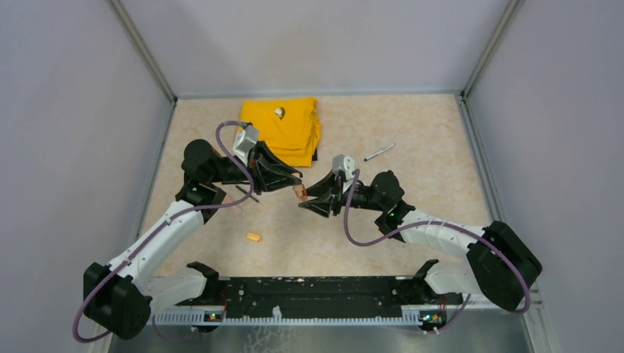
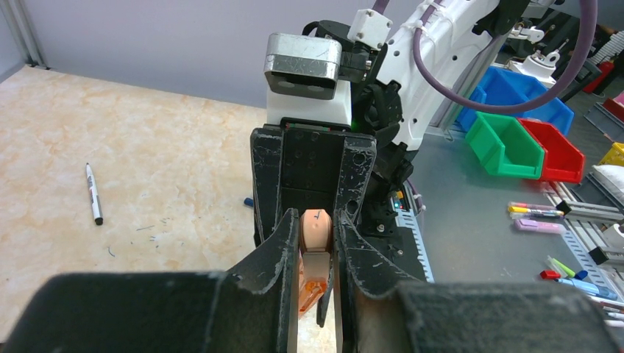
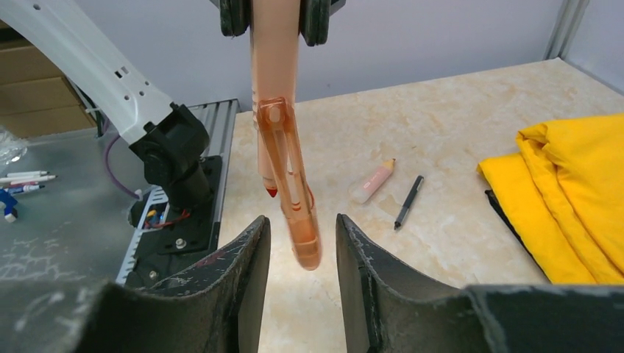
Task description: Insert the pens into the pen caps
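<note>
Worktop (image 1: pixel 441 176) of pale marbled stone carries, nearest the arm bases, a small yellow-orange block (image 1: pixel 253 237) lying flat by itself, well apart from both pincers. Farther in, the two arms meet tip to tip above the middle. The left pincer (image 1: pixel 297 180) is clamped on the body of the held orange marker (image 3: pixel 274 66), whose red tip points toward the right pincer (image 1: pixel 302 200). A translucent orange cap (image 3: pixel 293 184) with a clip lies tilted across the front of that marker, and the red tip shows bare beside the cap, not inside it. The cap's lower end sits between the right pincer's fingers (image 3: pixel 250 265), which stand narrowly parted with a gap on each side; what carries the cap I cannot tell. A dark pen (image 1: pixel 247 193) lies on the worktop just beside the left arm's wrist. In the left wrist view a small blue cap (image 2: pixel 249 201) rests on the worktop behind the pincers. Beyond, a silver-white pen (image 1: pixel 379 152) lies alone to the right, and a folded yellow cloth (image 1: pixel 287 129) sits near the back wall.
</note>
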`<state>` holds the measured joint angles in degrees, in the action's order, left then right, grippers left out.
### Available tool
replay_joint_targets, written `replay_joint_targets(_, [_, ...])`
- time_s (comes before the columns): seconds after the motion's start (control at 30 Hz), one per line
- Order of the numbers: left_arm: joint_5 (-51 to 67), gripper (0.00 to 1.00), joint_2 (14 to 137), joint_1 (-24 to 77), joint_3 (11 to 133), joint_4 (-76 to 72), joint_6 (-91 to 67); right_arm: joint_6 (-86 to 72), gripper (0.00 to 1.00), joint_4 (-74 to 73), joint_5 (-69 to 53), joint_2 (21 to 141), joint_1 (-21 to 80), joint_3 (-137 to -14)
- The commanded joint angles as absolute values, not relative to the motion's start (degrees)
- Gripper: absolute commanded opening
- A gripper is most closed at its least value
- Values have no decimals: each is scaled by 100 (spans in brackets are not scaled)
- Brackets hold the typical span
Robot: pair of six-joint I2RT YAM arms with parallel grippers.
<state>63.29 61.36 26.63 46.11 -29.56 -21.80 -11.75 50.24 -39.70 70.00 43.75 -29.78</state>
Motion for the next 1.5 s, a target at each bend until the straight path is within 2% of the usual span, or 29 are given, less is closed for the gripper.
replay_joint_targets(0.0, [6464, 0, 6028, 2680, 4581, -3146, -2092, -1212, 36, 5323, -4191, 7039, 4413, -3146])
replay_joint_targets(0.2, [6448, 0, 6029, 2680, 4583, -3146, -2092, -1214, 29, 5282, -4228, 7037, 4408, -3142])
replay_joint_targets(0.3, [6423, 0, 6026, 2680, 4580, -3142, -2077, -1229, 21, 5296, -4237, 7035, 4412, -3138])
replay_joint_targets(0.37, [6358, 0, 6008, 2679, 4565, -3133, -2046, -1251, 14, 5316, -4243, 7038, 4409, -3138])
replay_joint_targets(0.43, [6255, 0, 5977, 2680, 4556, -3067, -1976, -1303, 1, 5313, -4265, 7040, 4411, -3154])
replay_joint_targets(1.47, [6244, 0, 5990, 2681, 4582, -2850, -1805, -1636, 0, 5540, -4266, 6940, 4409, -3704])
